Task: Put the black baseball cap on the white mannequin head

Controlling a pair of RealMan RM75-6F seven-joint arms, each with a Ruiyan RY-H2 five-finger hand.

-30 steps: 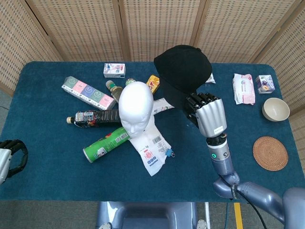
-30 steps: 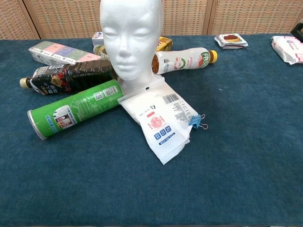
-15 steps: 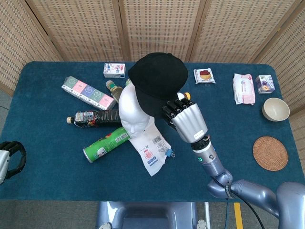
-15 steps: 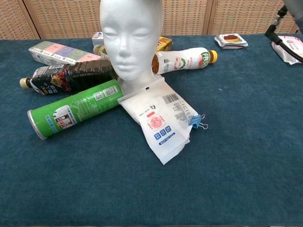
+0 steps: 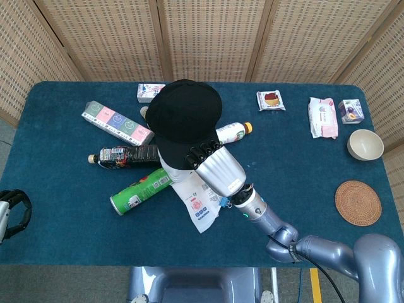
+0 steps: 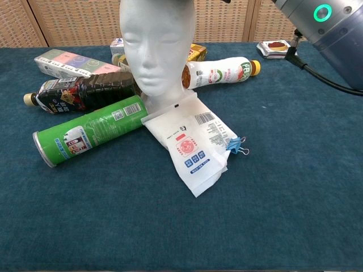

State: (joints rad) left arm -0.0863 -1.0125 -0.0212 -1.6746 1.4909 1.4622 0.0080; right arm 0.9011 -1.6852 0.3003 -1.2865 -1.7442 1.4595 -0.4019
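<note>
The right hand [image 5: 211,165] grips the brim of the black fabric baseball cap [image 5: 184,120], which sits over the white foam mannequin head [image 6: 156,45] and hides it from above in the head view. The mannequin head stands upright on the blue cloth tabletop [image 6: 295,170], between a lying green cylindrical can [image 6: 88,129] and a white plastic pouch [image 6: 191,145]. The left hand [image 5: 12,211] hovers above the tabletop's near left edge, fingers curled; whether it holds anything cannot be told.

Silver robot hand [image 5: 211,165], dark fingers [image 5: 197,151].
Green ring light glowing on the wrist, black cable trailing off the blue-grey arm.
</note>
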